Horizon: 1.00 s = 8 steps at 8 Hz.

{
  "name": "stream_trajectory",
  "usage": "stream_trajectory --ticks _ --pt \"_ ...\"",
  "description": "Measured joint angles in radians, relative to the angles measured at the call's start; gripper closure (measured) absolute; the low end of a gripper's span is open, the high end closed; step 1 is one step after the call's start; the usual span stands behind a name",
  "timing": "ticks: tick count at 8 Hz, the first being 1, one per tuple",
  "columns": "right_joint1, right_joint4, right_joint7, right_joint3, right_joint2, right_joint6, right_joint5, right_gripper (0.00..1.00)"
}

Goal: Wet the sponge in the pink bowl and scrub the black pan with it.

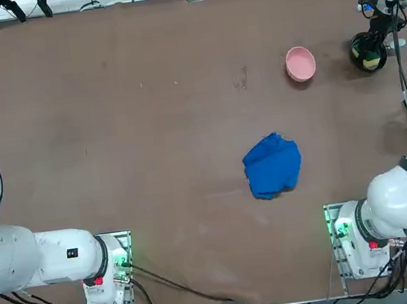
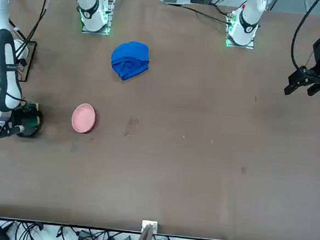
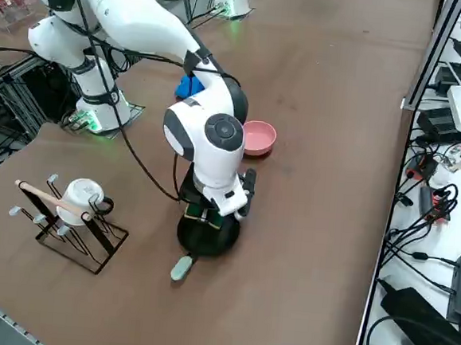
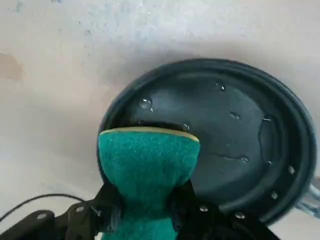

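While pinching the sponge (image 4: 146,167), right end effector (image 4: 145,212) angled over black pan (image 4: 235,145).

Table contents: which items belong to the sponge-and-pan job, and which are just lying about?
Job items:
- sponge, pinched in the right end effector over the pan
- black pan, water drops inside
- pink bowl, beside the pan

Lying about:
- blue cloth, mid-table
- wire rack holding a white mug

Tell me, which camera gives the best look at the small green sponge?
The right wrist view: the small green sponge, yellow underneath, sits low in the middle, pinched in the right gripper over the wet black pan. Top and front views show only green specks; the right side view mostly hides it.
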Motion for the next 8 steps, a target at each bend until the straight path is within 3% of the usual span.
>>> stream_trajectory --ticks 6,8 --pt "-0.028 0.072 -0.013 -0.001 -0.024 0.011 0.002 0.48" --pt "-0.024 0.087 -0.011 0.002 -0.05 0.012 0.048 0.48"
